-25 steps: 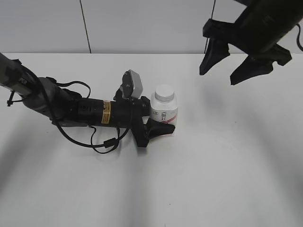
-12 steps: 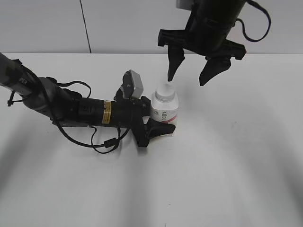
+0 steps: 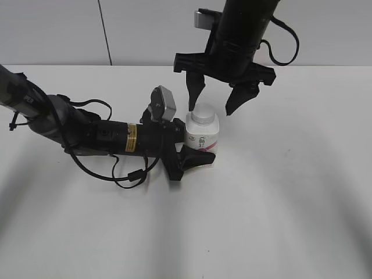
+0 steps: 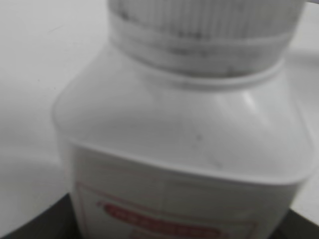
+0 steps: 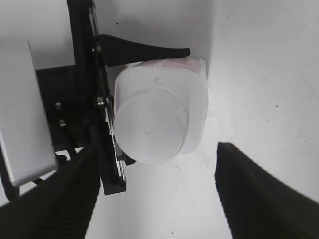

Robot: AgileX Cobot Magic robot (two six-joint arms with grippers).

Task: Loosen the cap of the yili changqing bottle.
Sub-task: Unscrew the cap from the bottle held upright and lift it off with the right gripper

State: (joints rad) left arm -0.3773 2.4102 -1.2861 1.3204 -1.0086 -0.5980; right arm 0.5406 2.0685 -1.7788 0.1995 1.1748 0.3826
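Observation:
The yili changqing bottle [image 3: 201, 138], white with a pink-red label, stands upright on the white table. Its white cap [image 3: 202, 114] is on the neck. My left gripper [image 3: 195, 152] lies low along the table and is shut on the bottle's body. The bottle fills the left wrist view [image 4: 184, 149], with the ribbed cap [image 4: 204, 25] at the top. My right gripper [image 3: 214, 104] hangs open above and just behind the cap, fingers pointing down and apart from it. In the right wrist view the cap [image 5: 152, 124] shows from above, ahead of the open fingers [image 5: 154, 199].
The left arm with its cables [image 3: 87, 136] lies across the table's left half. A grey wall [image 3: 145, 29] stands behind the table. Bare white tabletop [image 3: 279, 203] spreads to the right and front.
My right gripper has moved left and down from the upper right, and now hangs over the bottle's cap. The left gripper and bottle have not moved.

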